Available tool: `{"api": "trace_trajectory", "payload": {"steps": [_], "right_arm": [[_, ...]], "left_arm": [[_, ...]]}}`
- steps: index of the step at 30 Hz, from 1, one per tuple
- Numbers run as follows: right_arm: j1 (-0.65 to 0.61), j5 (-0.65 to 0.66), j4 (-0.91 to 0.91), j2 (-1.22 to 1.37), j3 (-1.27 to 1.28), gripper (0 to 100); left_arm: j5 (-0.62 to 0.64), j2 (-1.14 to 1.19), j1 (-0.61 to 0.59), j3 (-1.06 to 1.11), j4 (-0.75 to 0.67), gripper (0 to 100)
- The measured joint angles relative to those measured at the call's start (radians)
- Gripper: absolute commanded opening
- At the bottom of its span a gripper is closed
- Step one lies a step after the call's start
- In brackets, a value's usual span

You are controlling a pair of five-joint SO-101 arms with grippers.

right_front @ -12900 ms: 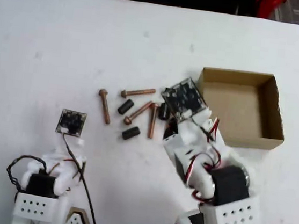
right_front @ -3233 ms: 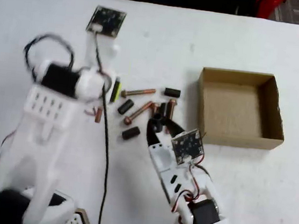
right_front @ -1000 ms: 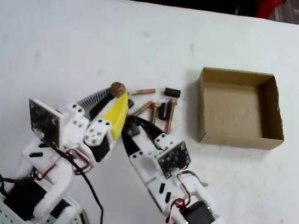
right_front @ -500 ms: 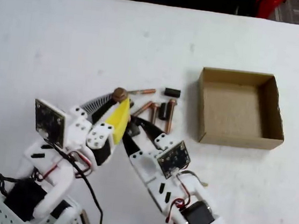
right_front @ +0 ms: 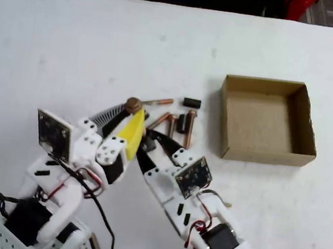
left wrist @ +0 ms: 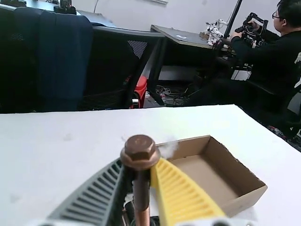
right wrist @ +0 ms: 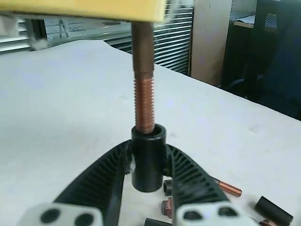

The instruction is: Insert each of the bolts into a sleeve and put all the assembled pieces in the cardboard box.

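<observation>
My left gripper (right_front: 128,117) is shut on a copper bolt (left wrist: 140,183) held upright, hexagonal head (right_front: 133,104) on top. Its threaded tip (right wrist: 144,115) enters the top of a black sleeve (right wrist: 148,157), on which my right gripper (right wrist: 148,162) is shut just below. In the high view both grippers meet left of the cardboard box (right_front: 267,119), right gripper (right_front: 146,143) beneath the left's yellow finger (right_front: 131,134). Loose bolts (right_front: 188,127) and a black sleeve (right_front: 192,103) lie on the table between grippers and box.
The white table (right_front: 73,48) stretches wide behind and left of the parts. The box (left wrist: 211,174) stands open with nothing in it. Both arm bases sit at the near edge. A chair (left wrist: 70,66) and a seated person show beyond the table.
Since a second ago the left gripper with its bolt has hardly moved, the bolt staying over the sleeve. Earlier, each arm picked up its piece from the pile.
</observation>
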Motion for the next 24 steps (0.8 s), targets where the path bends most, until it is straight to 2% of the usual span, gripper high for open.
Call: {"api": "trace_trajectory", "payload": {"steps": [10, 17, 24], "right_arm": [[-0.002, 0.000, 0.000, 0.000, 0.000, 1.6], [0.005, 0.000, 0.000, 0.000, 0.000, 1.6], [-0.005, 0.000, 0.000, 0.000, 0.000, 1.6]], "left_arm": [[0.015, 0.000, 0.000, 0.000, -0.003, 2], [0.020, 0.000, 0.005, 0.081, -0.055, 2], [0.020, 0.000, 0.006, 0.081, 0.034, 2]]}}
